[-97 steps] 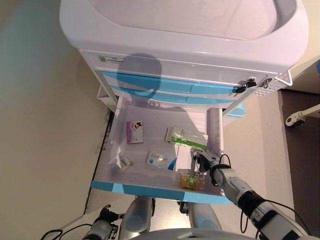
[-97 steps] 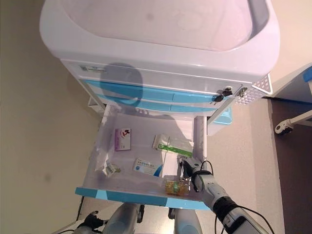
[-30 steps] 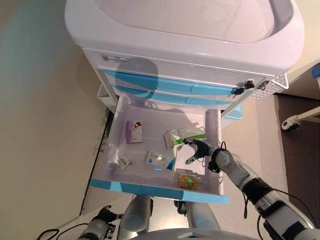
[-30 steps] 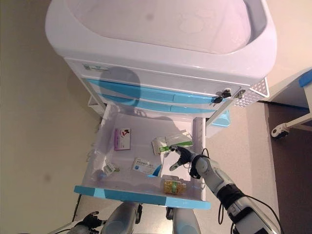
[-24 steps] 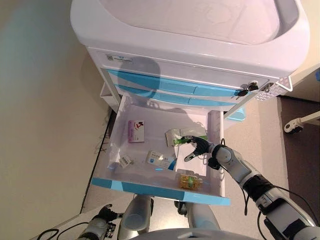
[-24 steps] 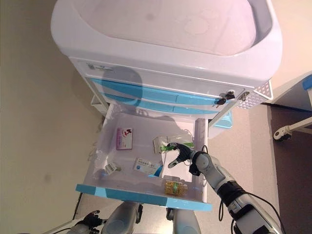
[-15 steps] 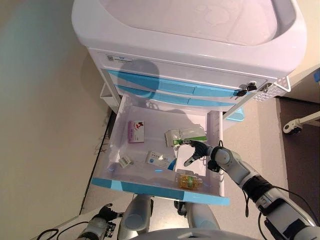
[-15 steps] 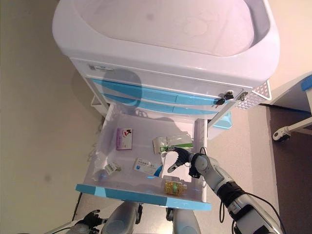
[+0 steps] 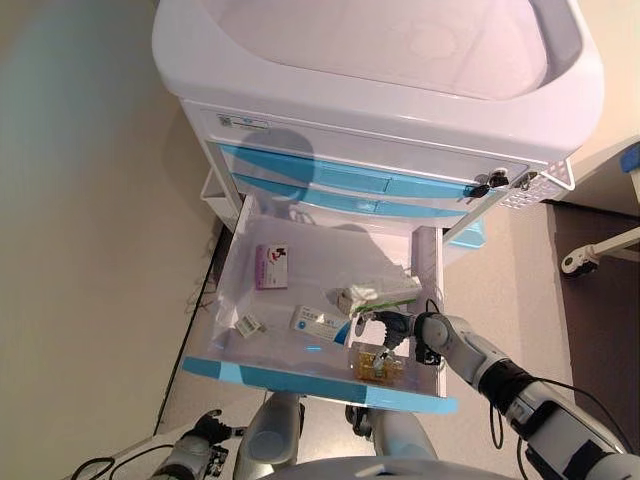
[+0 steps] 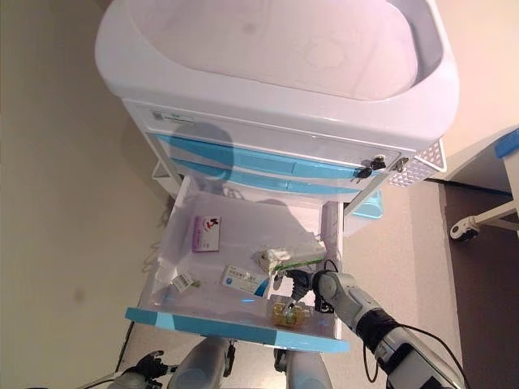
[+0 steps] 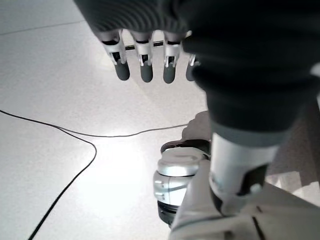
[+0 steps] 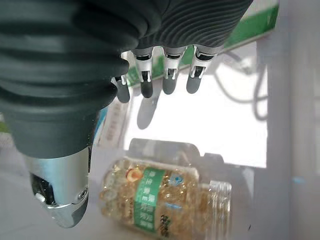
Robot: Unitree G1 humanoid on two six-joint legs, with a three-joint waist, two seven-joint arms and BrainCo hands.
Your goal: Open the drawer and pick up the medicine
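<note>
Right hand (image 9: 392, 331) is seen inside the open drawer (image 9: 300, 375), poised over the medicine bottle (image 9: 379, 364); fingers (image 12: 169, 82) are held straight and spread, thumb apart, nothing gripped. Whether the fingertips touch the bottle cannot be told.

White medical cart (image 9: 380, 90) with a moulded top is noted; blue-fronted drawers (image 9: 330, 177) are stacked below it, keys (image 9: 486, 181) hanging at the right of the cart's front. The lowest drawer is pulled fully out, its blue front edge nearest the robot.

Left hand (image 11: 145, 65) is shown in both eye views and its own wrist view, down by the floor, fingers straight and empty.

Drawer contents, all apart from one another: a white pouch with a green stripe (image 9: 378, 293) at the right, just behind the right hand; a white-and-blue box (image 9: 320, 322) in the middle; a pink box (image 9: 270, 266) at back left; a small packet (image 9: 248, 324) at front left. The medicine bottle, clear with yellow capsules and a green label, lies on its side in the front right corner.
</note>
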